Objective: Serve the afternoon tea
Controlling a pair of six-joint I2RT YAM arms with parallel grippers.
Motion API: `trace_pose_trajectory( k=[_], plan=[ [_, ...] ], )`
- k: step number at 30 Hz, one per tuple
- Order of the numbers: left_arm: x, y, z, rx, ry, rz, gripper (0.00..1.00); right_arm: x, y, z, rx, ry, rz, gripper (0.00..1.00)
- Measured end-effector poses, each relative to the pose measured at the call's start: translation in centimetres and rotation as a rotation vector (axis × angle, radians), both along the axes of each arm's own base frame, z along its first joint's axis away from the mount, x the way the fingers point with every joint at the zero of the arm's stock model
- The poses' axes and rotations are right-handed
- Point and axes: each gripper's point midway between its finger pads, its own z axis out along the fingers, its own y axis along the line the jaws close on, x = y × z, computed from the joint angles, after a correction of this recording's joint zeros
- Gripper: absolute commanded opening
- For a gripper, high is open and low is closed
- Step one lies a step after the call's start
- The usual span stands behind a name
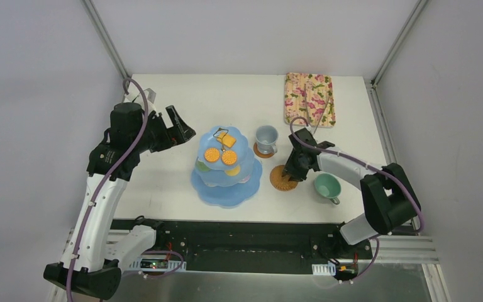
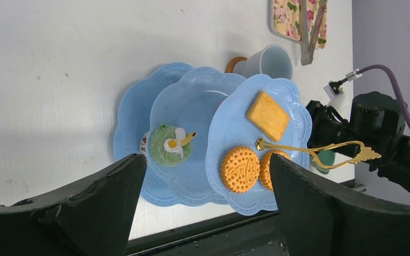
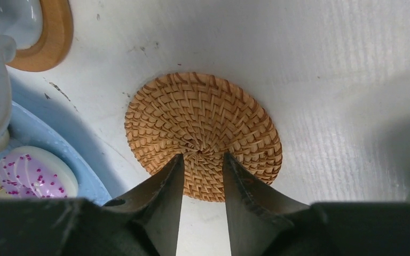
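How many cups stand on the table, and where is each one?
2. The grey-blue cup sits on a brown coaster right of the tiered stand; the green cup stands on the bare table, right of the woven coaster. No other seems hidden.

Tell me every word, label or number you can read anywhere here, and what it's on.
No text can be read.
The square biscuit has an embossed pattern, too blurred to show any letters.
The circuit board by the left arm's base has marks too small to read.
The floral tray bears only flowers.

Overhead view far; left wrist faces stand (image 2: pixel 229 128); right wrist close above coaster (image 3: pixel 203 122).
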Motion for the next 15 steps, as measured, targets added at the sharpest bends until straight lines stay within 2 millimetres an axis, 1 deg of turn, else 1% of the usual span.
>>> trace_pose_trajectory(
  k=[2, 7, 9, 11, 13, 15],
  plan=[
    [0.0, 0.0, 0.0, 0.006, -0.002, -0.002, 0.90, 0.2, 0.3, 0.0, 0.006, 0.009, -0.002, 0.38],
    [0.1, 0.4, -0.1, 0.027, -0.010, 0.008, 0.91, 1.4, 1.9, 0.2, 0.034, 0.025, 0.014, 0.40],
    [0.0, 0.6, -0.1, 0.041, -0.017, 0.011, 0.91, 1.6, 2.1, 0.3, 0.033, 0.026, 0.018, 0.43],
    [-0.1, 0.8, 0.1, 0.052, -0.027, 0.013, 0.91, 1.4, 1.9, 0.4, 0.022, 0.032, 0.018, 0.48],
    [-0.3, 1.1, 0.2, 0.062, -0.034, 0.019, 0.91, 1.1, 1.6, 0.8, 0.007, 0.038, 0.015, 0.55],
    [-0.4, 1.2, 0.1, 0.068, -0.034, 0.021, 0.91, 0.8, 1.1, 2.0, -0.007, 0.031, 0.013, 0.66]
  ],
)
